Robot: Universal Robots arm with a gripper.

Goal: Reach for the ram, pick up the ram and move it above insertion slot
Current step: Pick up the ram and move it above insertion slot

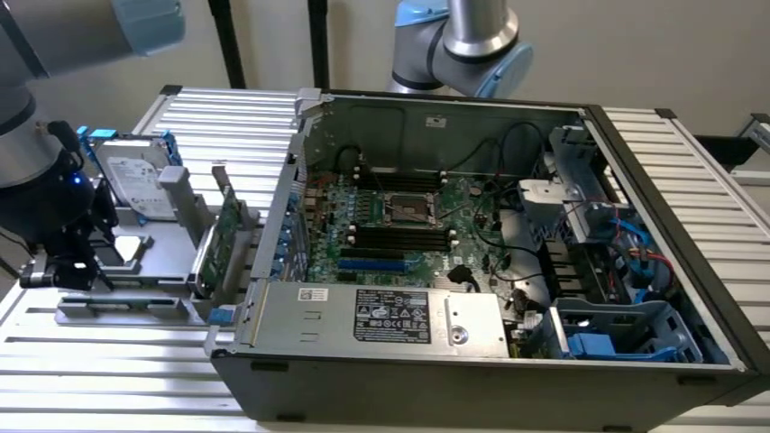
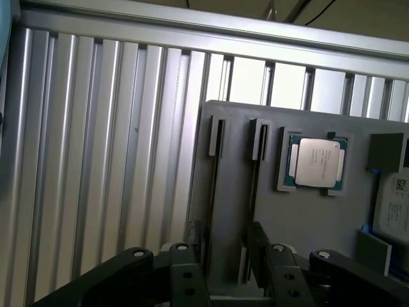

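Fingers [image 2: 259,249] spread open hover over the gray holder tray [image 2: 230,192] on the desk [image 2: 96,160], its two narrow slots [image 2: 216,137] running ahead of them, the processor [image 2: 316,163] farther beyond.

Matt black claw [image 2: 225,231], shiny ribbed metal table [image 2: 96,160].

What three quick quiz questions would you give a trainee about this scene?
1. True or false: the fingers are clamped on something.
2. What sits in the gray tray's square pocket? A) a fan B) a processor chip C) a screw
3. One word: is the computer case open or closed?
Key: 1 false, they stand open; 2 B; 3 open.
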